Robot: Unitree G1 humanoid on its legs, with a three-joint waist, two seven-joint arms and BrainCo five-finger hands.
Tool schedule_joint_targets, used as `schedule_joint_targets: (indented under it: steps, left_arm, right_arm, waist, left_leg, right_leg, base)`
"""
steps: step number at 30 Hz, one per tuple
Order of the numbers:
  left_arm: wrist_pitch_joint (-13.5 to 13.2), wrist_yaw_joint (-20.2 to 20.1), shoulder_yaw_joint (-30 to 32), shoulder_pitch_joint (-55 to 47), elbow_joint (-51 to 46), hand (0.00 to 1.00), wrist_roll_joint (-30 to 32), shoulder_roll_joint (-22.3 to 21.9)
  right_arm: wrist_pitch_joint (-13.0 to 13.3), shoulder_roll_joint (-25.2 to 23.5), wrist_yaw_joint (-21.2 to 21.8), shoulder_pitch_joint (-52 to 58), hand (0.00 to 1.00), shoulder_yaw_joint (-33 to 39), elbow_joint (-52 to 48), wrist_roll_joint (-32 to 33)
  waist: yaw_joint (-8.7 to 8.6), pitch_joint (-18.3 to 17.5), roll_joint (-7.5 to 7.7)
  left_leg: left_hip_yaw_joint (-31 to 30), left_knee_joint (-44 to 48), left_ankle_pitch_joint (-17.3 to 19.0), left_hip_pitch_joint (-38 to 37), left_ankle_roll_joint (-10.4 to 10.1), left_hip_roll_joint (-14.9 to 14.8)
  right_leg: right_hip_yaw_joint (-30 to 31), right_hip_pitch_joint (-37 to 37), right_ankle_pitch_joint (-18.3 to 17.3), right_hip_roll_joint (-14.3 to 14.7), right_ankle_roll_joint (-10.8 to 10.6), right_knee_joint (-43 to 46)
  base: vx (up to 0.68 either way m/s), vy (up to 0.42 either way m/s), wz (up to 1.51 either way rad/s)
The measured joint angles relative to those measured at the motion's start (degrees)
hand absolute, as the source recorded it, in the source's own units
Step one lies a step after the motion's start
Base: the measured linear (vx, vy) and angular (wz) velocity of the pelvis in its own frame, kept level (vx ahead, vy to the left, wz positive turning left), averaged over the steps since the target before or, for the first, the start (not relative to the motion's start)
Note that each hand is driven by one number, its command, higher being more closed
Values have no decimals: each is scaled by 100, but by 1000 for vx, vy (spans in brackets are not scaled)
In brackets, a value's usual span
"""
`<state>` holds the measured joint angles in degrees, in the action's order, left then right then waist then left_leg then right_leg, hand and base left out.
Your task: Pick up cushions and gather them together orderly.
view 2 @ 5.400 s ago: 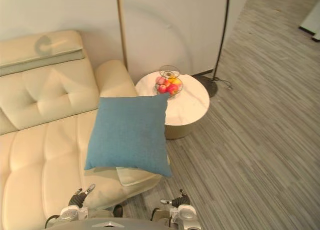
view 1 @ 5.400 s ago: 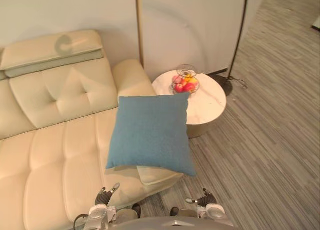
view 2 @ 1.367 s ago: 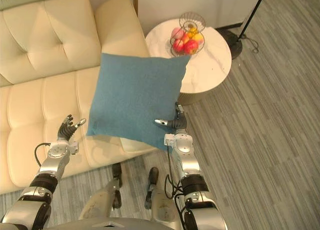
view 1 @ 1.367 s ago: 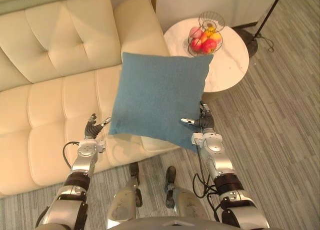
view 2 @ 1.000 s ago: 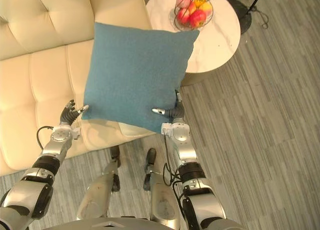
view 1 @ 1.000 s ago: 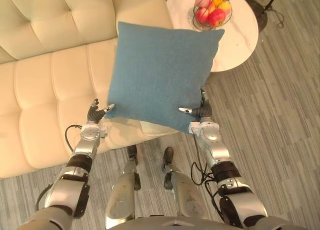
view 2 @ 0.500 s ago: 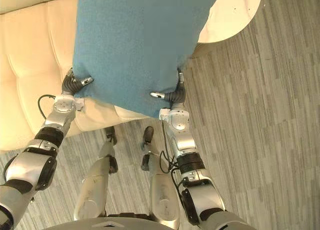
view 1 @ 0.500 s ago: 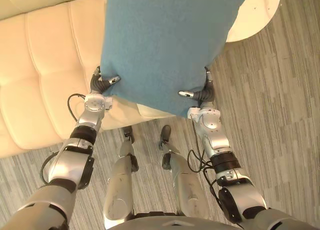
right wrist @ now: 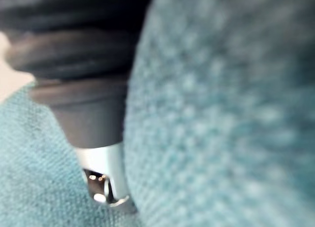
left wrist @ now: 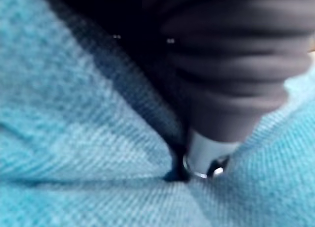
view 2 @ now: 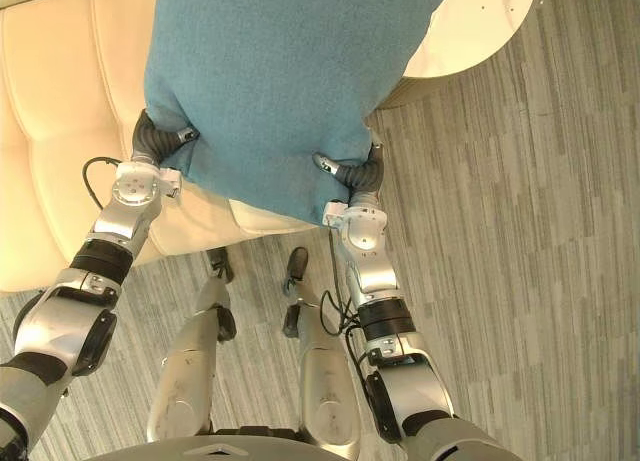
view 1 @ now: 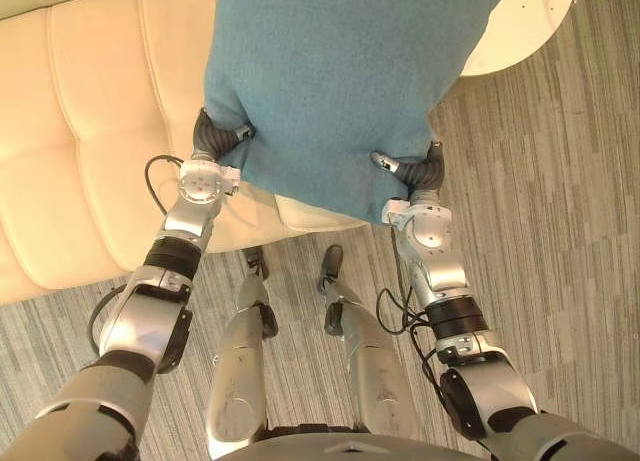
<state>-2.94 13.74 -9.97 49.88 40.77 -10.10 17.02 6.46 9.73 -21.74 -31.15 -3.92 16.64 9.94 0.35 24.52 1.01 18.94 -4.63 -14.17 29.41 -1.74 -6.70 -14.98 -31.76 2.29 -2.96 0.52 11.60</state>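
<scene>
The left hand [view 1: 213, 141] is clamped on the blue cushion [view 1: 335, 71] at its 7 o'clock corner, thumb pressed into the cloth. The right hand [view 1: 418, 171] is pinched on the 5 o'clock corner. The cushion is held over the front edge of the cream sofa [view 1: 90, 131]. A round white table [view 1: 525, 26] is seen at 2 o'clock, grey floor [view 1: 560, 231] at 4.

This looks like a home living room, or a lounge furnished as one. A cream padded sofa [view 1: 80, 111] with stitched seat panels takes the upper left of the head views, a blue cushion [view 1: 340, 71] shows at top centre over the sofa's front edge, and part of a round white side table [view 1: 525, 21] sits in the upper right corner. Grey, finely striped plank-like flooring [view 1: 570, 241] covers the right side and the bottom.
</scene>
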Motion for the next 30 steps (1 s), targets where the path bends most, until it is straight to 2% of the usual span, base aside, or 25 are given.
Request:
schedule_joint_targets:
  steps: [9,14,20,23,28,30]
  left_arm:
    - [-9,48,-285,-106,-344,100,-102,3]
    - [-74,47,-386,-909,-1084,100,-100,-2]
    - [-80,14,-373,-2109,-1783,100,-136,-69]
    - [-80,-33,-344,-2650,-2043,100,-323,-142]
    - [-79,-288,-121,-3828,-2733,100,-453,-313]
    - [-79,-381,-69,-4201,-2973,100,-552,-387]
  right_arm:
    - [-54,-5,40,307,100,-17,97,116]
    - [-76,-10,200,619,100,-92,287,110]
    - [-101,-5,503,1336,100,-258,65,91]
    - [-167,-19,771,1820,100,-263,-281,108]
    - [-182,-102,1309,2660,100,-272,-752,364]
    - [-230,-101,1394,2863,100,-276,-867,439]
  waist:
    - [49,11,-2]
    - [-34,6,2]
    - [-112,-60,4]
    - [-117,-270,2]
    - [-141,-870,-3]
    - [-133,-1077,-77]
  left_leg:
    - [-46,-1,-13,-614,20,22]
    - [-184,-3,102,-1025,-93,49]
    - [-330,-1,150,-1449,-89,76]
    - [-363,-1,158,-1612,-98,110]
    - [-494,-3,234,-2030,-143,113]
    - [-515,-4,375,-2160,-117,74]
  right_leg:
    - [-11,703,-29,21,-23,-170]
    - [-78,1281,-21,48,-38,-467]
    - [-122,1981,78,124,-70,-981]
    - [-107,2200,75,127,-75,-1120]
    - [-19,2653,39,151,-82,-1290]
    - [-4,2777,35,208,-80,-1336]
  base:
    - [71,1,3]
    - [72,-11,9]
    - [106,-14,7]
    - [86,-12,-2]
    - [92,-13,-7]
    - [42,17,-13]
